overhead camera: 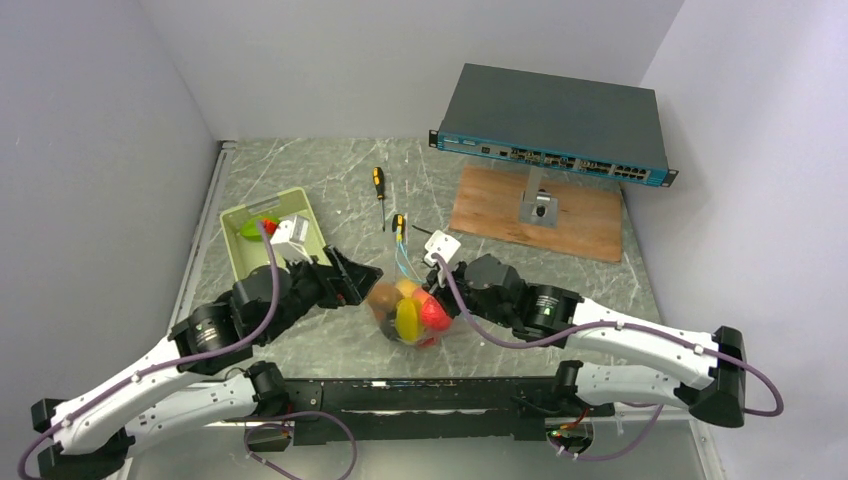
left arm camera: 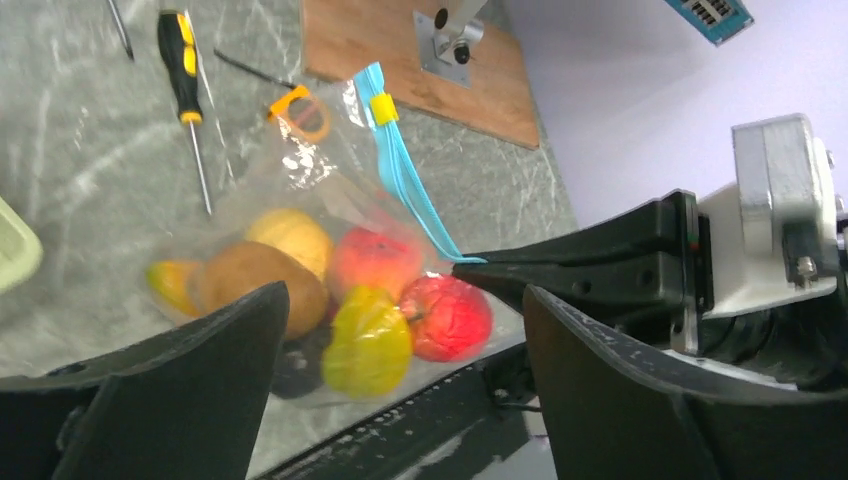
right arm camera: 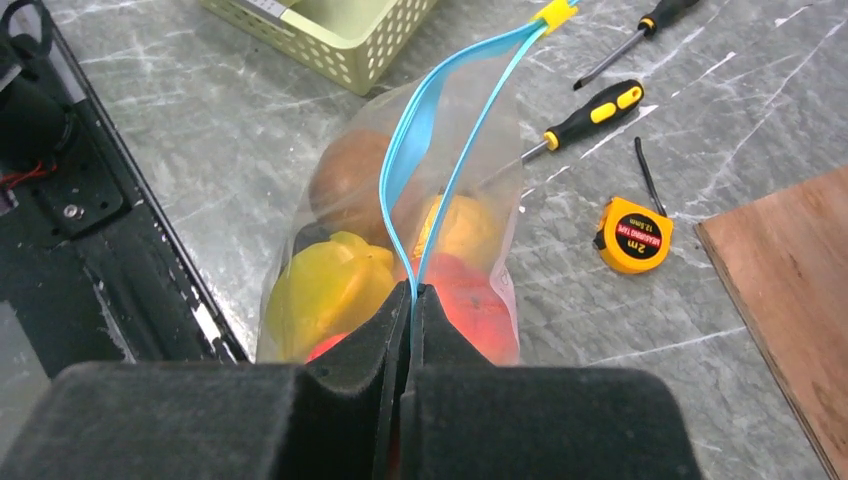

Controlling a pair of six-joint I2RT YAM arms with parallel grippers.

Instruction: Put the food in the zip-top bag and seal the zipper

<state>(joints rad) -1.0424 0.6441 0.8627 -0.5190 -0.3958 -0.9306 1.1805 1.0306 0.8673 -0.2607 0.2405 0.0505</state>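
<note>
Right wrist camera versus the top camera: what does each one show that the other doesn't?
Only the right wrist view: the right claw pinched shut on the blue zipper, whose two strips gape apart further along. Only the top view: both arms, the left claw open beside the zip-top bag, a green fruit in the green tray, and the network switch. Both: the bag full of fruit, the tray and a screwdriver.

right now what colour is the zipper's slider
Yellow slider; clearest in the right wrist view.
</note>
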